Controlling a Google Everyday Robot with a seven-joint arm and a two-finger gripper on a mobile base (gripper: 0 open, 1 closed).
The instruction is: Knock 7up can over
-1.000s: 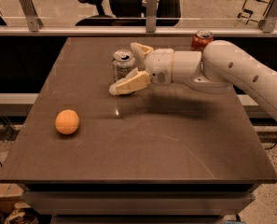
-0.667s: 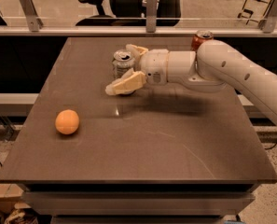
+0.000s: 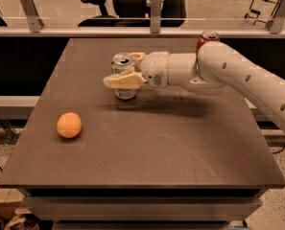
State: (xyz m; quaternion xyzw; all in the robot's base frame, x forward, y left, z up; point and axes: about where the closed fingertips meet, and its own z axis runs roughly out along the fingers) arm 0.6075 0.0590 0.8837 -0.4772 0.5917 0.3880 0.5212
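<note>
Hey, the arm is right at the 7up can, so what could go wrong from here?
The gripper is closing, with the upright 7up can between its fingers, so a sideways push might slide the can rather than tip it. The red can stands just behind the arm, and a wide swing could topple that one instead. Once down, the 7up can may roll off the table.

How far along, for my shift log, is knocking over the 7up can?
Done: the approach; the tool sits at the 7up can, one finger in front, one behind. In hand: closing the fingers on the can. Left: the tipping itself, since the can stands upright on the table.
</note>
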